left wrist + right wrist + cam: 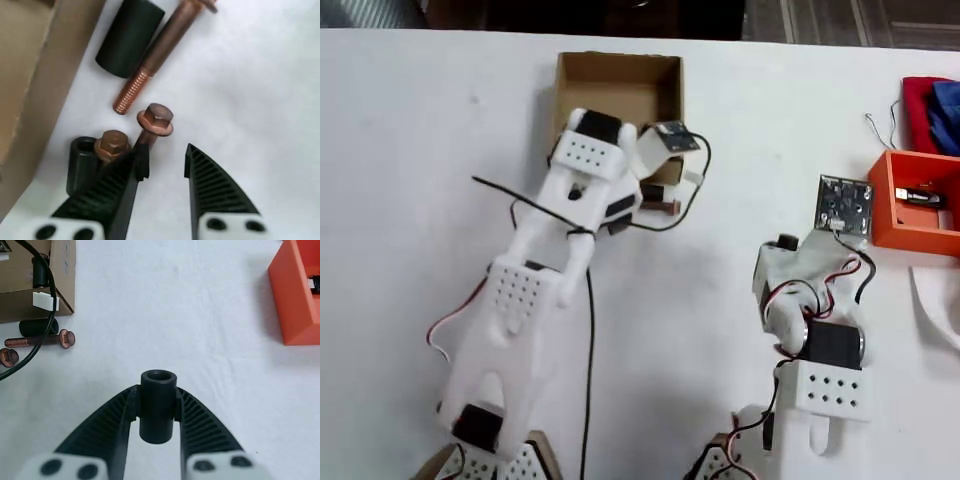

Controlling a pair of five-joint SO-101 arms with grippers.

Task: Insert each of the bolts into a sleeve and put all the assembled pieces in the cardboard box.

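Observation:
Beside the cardboard box (30,75) my left gripper (166,152) hovers open over a cluster of parts. A long copper bolt (160,50) lies on the table against a black sleeve (130,37). A second bolt (156,120) lies with its shank touching the tip of one finger (120,185). A third bolt (112,144) rests next to another black sleeve (82,160). From above, the left gripper (638,200) is at the box's (620,85) near corner, by the bolts (662,207). My right gripper (156,395) is shut on an upright black sleeve (157,407), to the right of that cluster.
An orange box (915,205) stands at the table's right edge, with red and blue cloth (932,110) behind it. A black cable (588,330) trails along the left arm. Open white tabletop lies between the two arms.

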